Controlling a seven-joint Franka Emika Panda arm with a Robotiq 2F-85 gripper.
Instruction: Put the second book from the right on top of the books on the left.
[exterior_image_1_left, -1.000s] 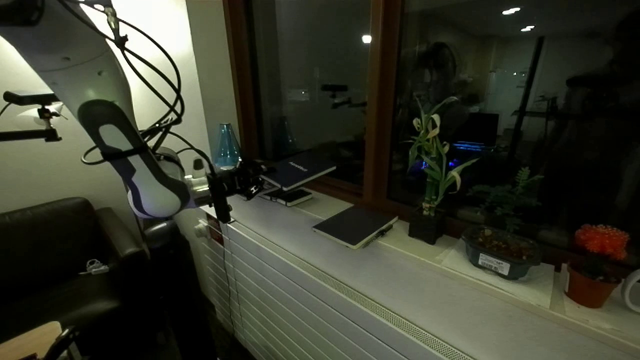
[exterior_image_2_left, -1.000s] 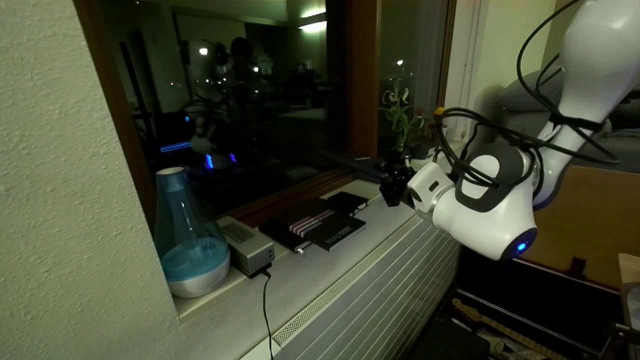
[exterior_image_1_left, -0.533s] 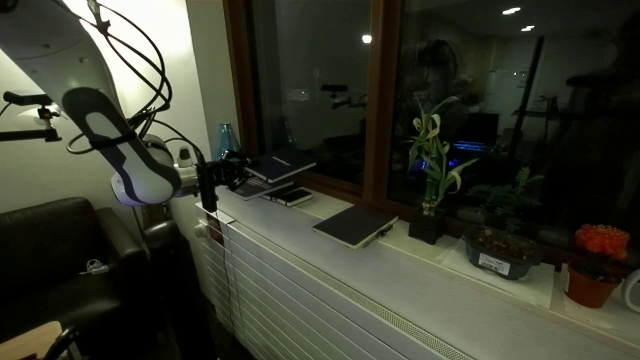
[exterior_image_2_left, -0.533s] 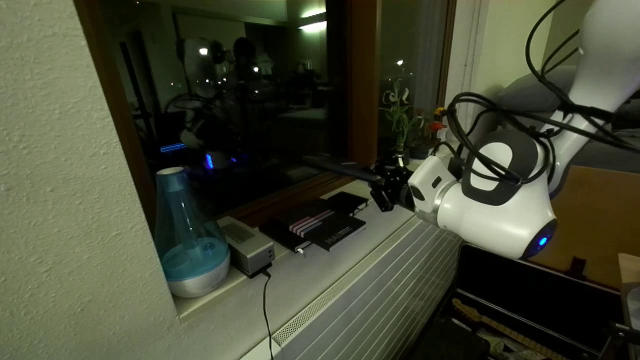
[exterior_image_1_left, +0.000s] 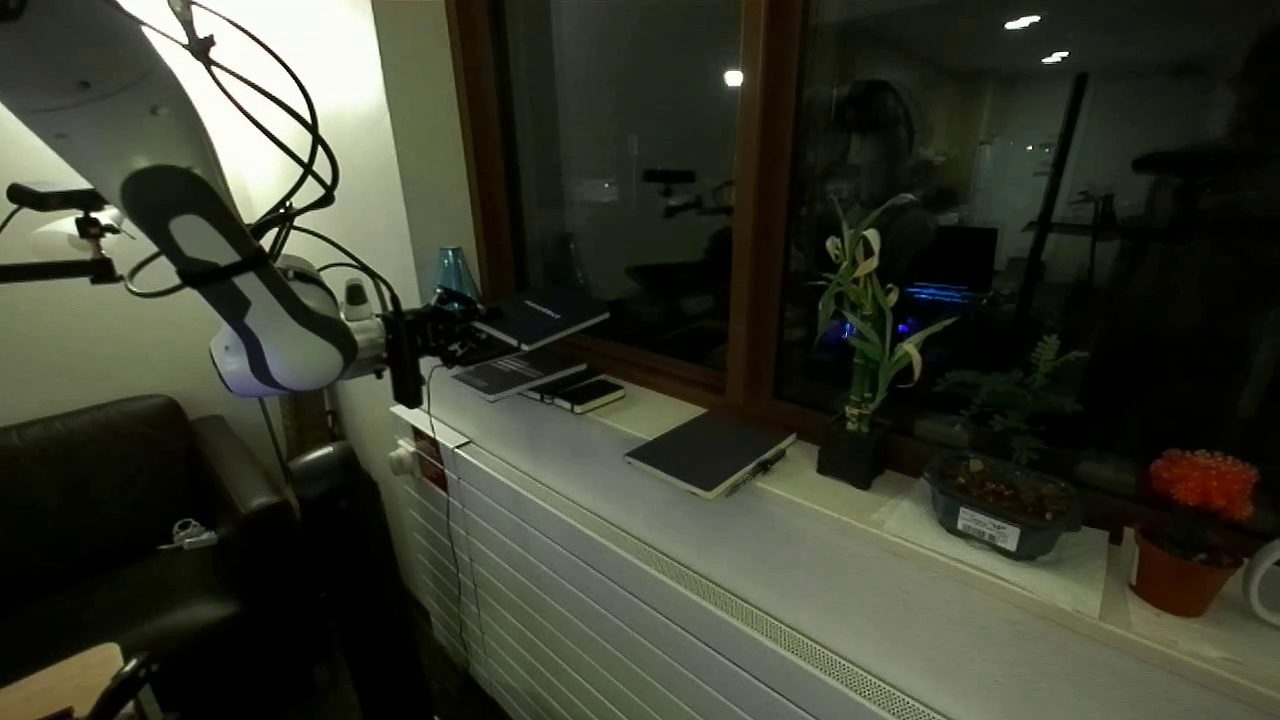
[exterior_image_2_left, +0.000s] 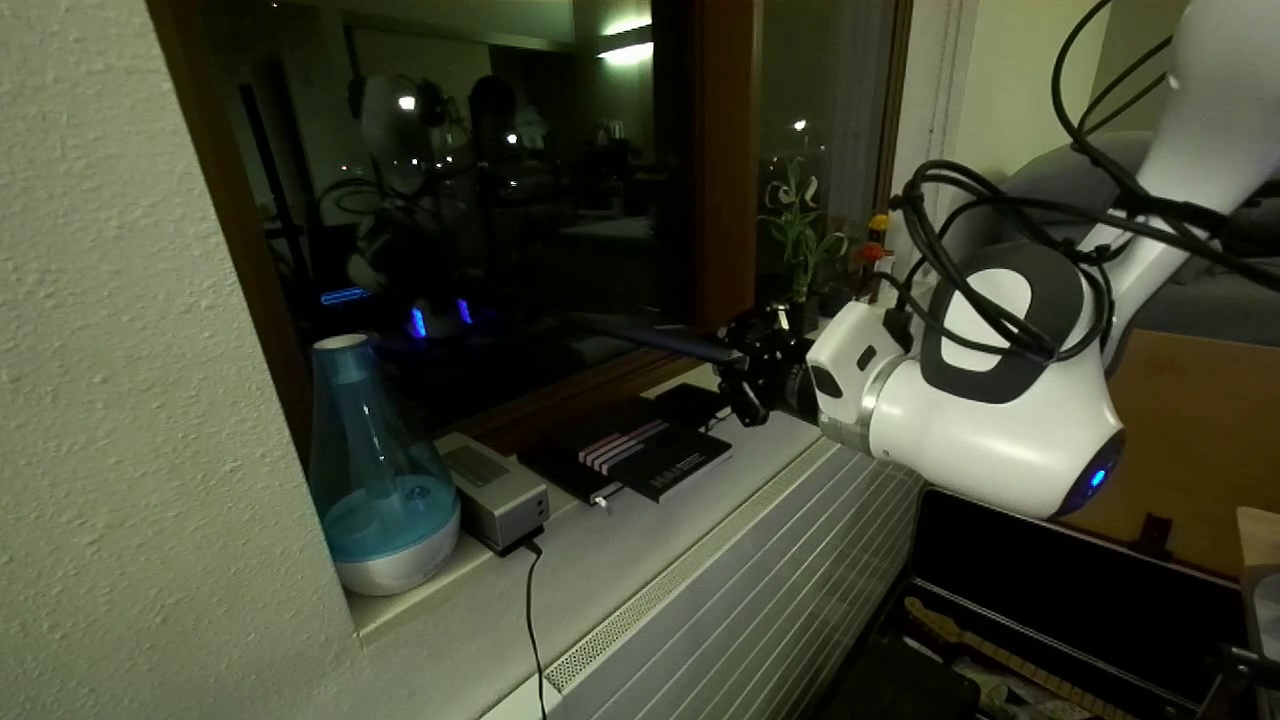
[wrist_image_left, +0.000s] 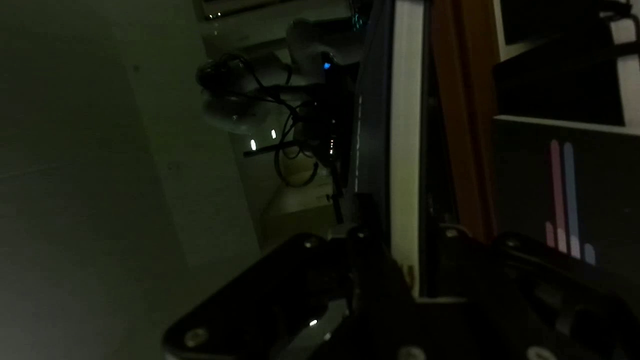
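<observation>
Wrist view, dim and turned on its side: a dark book runs up the middle, pages showing, pinched along one edge by the gripper, its jaws closed against both covers. A striped book lies apart, to the right. Held by that edge alone, the dark book could sag or twist at any sudden jerk.

In an exterior view, the dark book is in the air toward the left, higher than the striped book and a small black notebook, touching neither. A window pane stands behind it; reaching too far could knock the free end against the glass.

In an exterior view, the striped book lies partly over a black book. The dark book looks nearer the small black notebook than the middle of these two, so lowering it straight down might leave it half off and tipping. The lower jaw would probably touch first, shoving the striped book askew or letting the dark book drop on release. Carrying it past them risks the grey box and blue humidifier.
</observation>
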